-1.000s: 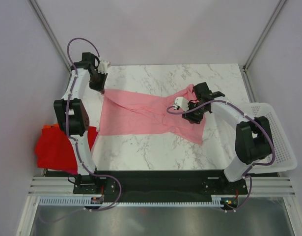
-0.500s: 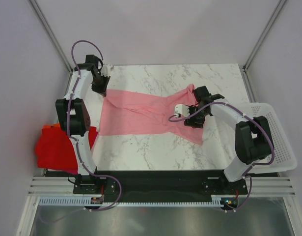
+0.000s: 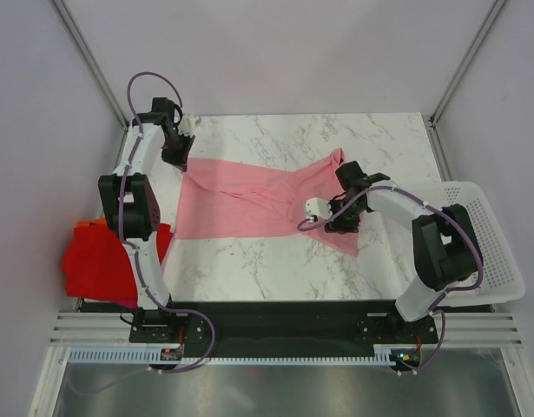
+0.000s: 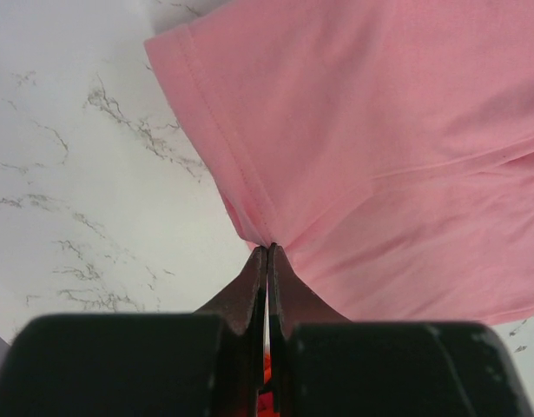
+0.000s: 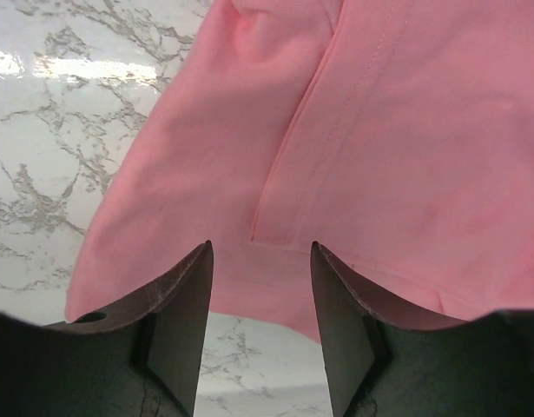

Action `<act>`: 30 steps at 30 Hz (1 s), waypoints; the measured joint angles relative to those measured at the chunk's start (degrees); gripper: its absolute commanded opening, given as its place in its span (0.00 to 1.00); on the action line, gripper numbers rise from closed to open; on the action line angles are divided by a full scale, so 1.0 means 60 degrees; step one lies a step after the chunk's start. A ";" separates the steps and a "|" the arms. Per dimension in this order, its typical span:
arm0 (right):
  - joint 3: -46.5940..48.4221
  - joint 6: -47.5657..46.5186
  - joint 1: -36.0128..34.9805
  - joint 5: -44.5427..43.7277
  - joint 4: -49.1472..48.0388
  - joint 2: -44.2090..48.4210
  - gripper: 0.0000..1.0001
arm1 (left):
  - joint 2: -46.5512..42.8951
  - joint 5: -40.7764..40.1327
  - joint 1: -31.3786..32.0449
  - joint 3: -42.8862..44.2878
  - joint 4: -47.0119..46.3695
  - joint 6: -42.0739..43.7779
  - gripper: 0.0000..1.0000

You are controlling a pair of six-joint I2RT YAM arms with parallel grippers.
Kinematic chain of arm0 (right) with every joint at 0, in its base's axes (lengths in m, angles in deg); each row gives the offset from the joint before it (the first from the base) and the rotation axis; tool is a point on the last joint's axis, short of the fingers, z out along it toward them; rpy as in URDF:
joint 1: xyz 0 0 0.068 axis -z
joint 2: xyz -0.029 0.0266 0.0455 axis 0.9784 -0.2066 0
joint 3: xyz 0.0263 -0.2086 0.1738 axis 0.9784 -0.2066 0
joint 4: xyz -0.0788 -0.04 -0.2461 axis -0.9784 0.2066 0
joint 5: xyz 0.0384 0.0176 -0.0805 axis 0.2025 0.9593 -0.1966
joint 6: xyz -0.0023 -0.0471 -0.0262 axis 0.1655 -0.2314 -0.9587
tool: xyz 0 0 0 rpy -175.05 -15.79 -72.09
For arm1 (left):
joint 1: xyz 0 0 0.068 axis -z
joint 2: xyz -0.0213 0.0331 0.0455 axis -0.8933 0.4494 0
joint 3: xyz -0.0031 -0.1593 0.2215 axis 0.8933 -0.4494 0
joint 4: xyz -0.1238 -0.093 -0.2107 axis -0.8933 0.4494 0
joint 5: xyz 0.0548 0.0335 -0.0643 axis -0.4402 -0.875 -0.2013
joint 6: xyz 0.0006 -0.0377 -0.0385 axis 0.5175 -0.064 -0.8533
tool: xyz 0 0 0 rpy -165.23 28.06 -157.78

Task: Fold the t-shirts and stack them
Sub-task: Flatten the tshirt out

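A light pink t-shirt (image 3: 249,200) lies spread across the marble table, rumpled at its right end. My left gripper (image 3: 174,156) is shut on the shirt's far left edge, pinching the cloth (image 4: 336,156) at a hem between its fingertips (image 4: 267,252). My right gripper (image 3: 340,221) is open and empty, hovering low over the shirt's right part (image 5: 353,139), jaws apart above the hem. A bright red folded shirt (image 3: 97,265) with an orange one (image 3: 91,226) peeking from under it lies at the left edge of the table.
A white perforated plastic basket (image 3: 497,252) stands at the right edge, beside the right arm. Grey walls and metal frame posts close in the table at the back and sides.
My right gripper has moved toward me and down along the shirt's right end. The left gripper shifted slightly down and toward me, still holding the cloth.
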 measured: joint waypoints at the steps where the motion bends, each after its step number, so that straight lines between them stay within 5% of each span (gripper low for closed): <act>1: -0.0015 -0.0051 -0.0018 0.0000 0.0004 -0.0004 0.57 | 0.0000 -0.0029 0.0000 -0.0004 -0.0004 0.0000 0.02; 30: -0.0025 0.0011 -0.0025 -0.0404 -0.0882 -0.0645 0.50 | 0.0113 -0.0226 0.0000 -0.0073 -0.0040 0.0004 0.02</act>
